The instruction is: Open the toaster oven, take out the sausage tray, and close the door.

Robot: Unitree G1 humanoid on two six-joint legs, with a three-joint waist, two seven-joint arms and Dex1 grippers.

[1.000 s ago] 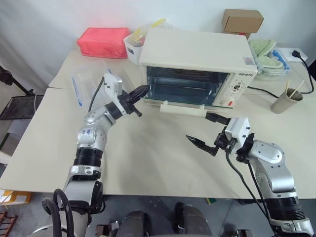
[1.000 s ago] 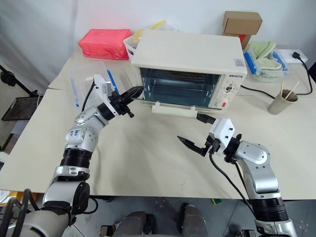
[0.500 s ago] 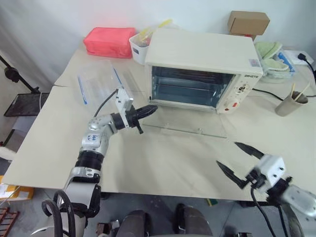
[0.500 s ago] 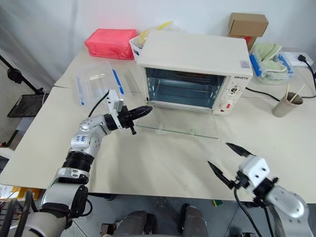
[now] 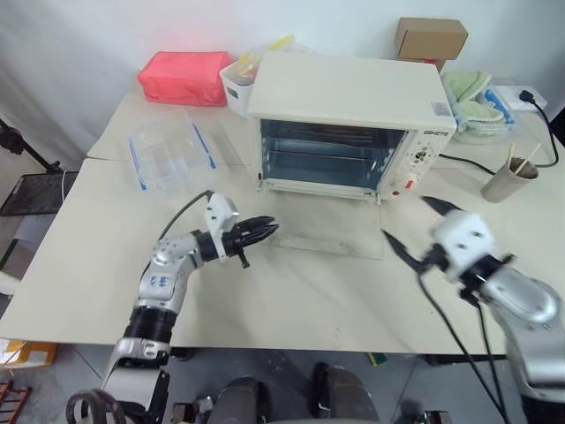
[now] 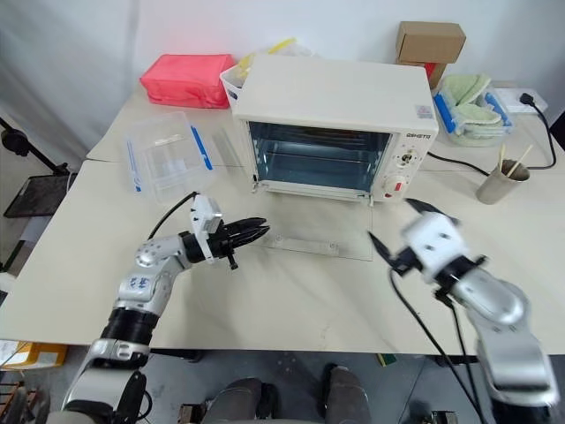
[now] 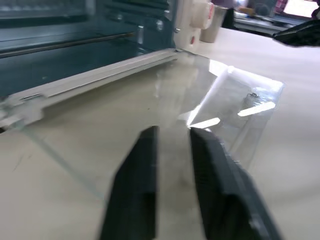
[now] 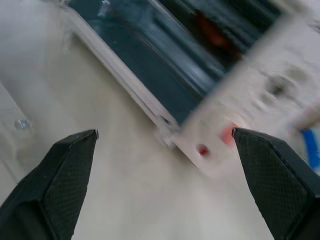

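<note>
Left side of the bench [image 5: 291, 300]: a clear blue-clipped container [image 5: 168, 159] lies flat, well apart from the work area. The left gripper [image 5: 261, 232] hovers low over the bench just beside the left edge of the door [image 5: 325, 237]; its fingers [image 7: 137, 185] stand slightly parted, grasping nothing.

Centre: the toaster oven [image 5: 349, 119] stands with its cavity exposed. The door lies folded fully down, flat on the bench in front of the oven. Step one, opening, is judged complete.

The sausage tray [image 8: 212, 30] is judged to be inside the oven: the right wrist view shows a blurred red shape in the cavity, too indistinct to confirm. Removal is not yet done.

Right side: the right gripper [image 5: 419, 231] is raised near the door's right edge, in front of the knob panel [image 5: 422, 159]; its fingers [image 8: 65, 165] are spread wide and empty.

Remaining steps: extract the tray, set it on the bench, raise the door shut.
</note>
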